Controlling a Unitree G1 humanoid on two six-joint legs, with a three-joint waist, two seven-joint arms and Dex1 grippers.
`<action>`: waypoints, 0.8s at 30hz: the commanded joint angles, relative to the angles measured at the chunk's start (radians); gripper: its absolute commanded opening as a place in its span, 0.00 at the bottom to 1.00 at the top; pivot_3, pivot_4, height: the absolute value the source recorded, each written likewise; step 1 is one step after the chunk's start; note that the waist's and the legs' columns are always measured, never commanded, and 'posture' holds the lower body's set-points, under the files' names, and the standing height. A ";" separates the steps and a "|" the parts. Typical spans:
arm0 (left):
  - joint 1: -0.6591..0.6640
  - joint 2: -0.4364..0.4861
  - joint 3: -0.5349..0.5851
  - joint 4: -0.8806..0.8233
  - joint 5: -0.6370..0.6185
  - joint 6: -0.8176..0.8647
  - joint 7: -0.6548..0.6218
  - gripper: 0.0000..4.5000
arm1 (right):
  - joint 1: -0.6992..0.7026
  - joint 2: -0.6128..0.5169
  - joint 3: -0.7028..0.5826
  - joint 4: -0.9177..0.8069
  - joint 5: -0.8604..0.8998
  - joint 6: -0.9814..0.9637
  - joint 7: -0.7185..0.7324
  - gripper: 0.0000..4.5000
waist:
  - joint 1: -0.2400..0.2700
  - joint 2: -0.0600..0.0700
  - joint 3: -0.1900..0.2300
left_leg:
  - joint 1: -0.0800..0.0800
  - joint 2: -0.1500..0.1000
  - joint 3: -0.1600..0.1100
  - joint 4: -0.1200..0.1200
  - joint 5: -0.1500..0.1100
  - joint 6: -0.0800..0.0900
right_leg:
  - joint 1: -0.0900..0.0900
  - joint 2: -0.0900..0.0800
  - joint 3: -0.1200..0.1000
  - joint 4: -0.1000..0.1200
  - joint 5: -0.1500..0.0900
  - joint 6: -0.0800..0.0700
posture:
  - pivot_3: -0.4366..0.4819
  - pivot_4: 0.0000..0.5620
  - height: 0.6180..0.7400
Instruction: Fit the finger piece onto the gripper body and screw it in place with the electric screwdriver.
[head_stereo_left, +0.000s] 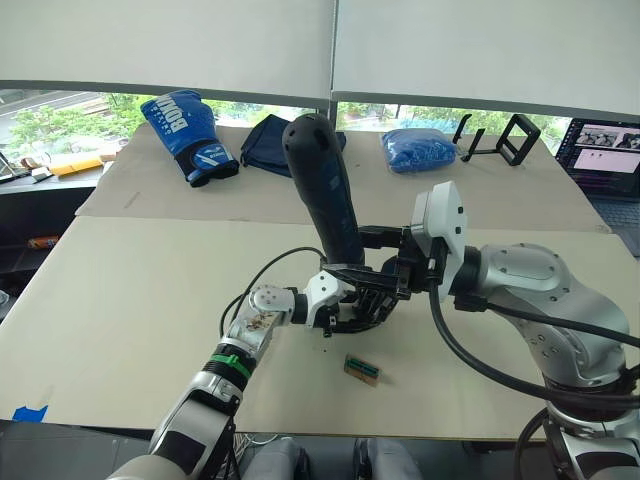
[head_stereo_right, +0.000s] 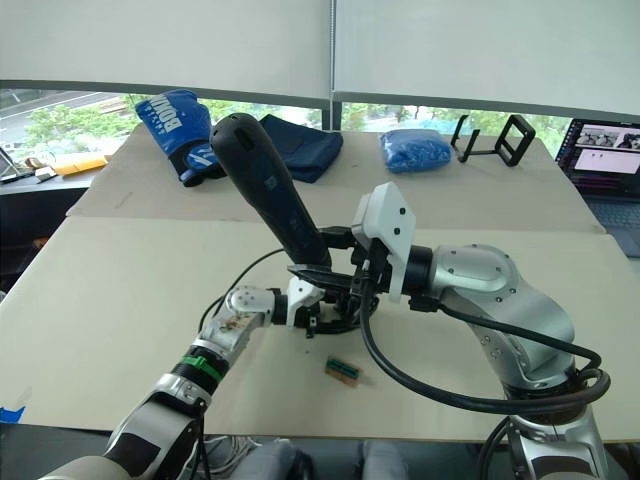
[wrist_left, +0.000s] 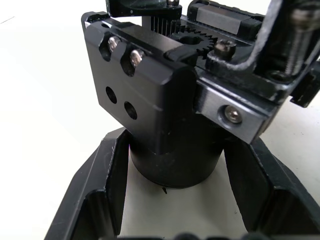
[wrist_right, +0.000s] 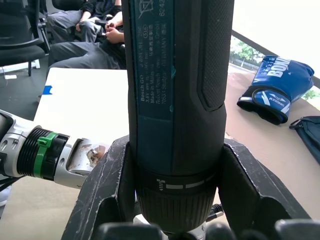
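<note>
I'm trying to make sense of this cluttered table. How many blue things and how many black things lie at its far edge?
Blue: 3 — the blue boxing glove with white lettering, the dark navy folded cloth, the crumpled light blue bundle.
Black: 1 — the black open-frame stand.
Total: 4.

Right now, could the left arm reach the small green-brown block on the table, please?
Probably not freely: the left gripper is shut on the gripper body, with the electric screwdriver bearing on it. The block lies close by, unobstructed.
</note>
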 joint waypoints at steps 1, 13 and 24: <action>-0.027 -0.008 0.017 -0.047 -0.027 -0.012 -0.001 0.51 | -0.016 0.004 -0.025 -0.022 0.005 -0.049 0.004 0.42 | 0.000 0.000 0.000 | 0.000 0.000 0.000 0.000 0.000 0.000 | 0.000 0.000 0.000 0.000 0.000 0.000 | 0.48 0.27 1.00; -0.026 -0.009 0.018 -0.050 -0.027 -0.009 0.002 0.51 | 0.003 0.003 -0.020 -0.017 -0.007 -0.061 0.013 0.42 | 0.000 0.000 0.000 | 0.000 0.000 0.000 0.000 0.000 0.000 | 0.000 0.000 0.000 0.000 0.000 0.000 | 0.48 0.27 1.00; -0.025 -0.007 0.018 -0.051 -0.027 -0.008 0.002 0.51 | 0.008 0.010 -0.015 -0.006 -0.018 -0.067 0.015 0.42 | 0.000 0.000 0.000 | 0.000 0.000 0.000 0.000 0.000 0.000 | 0.000 0.000 0.000 0.000 0.000 0.000 | 0.48 0.27 1.00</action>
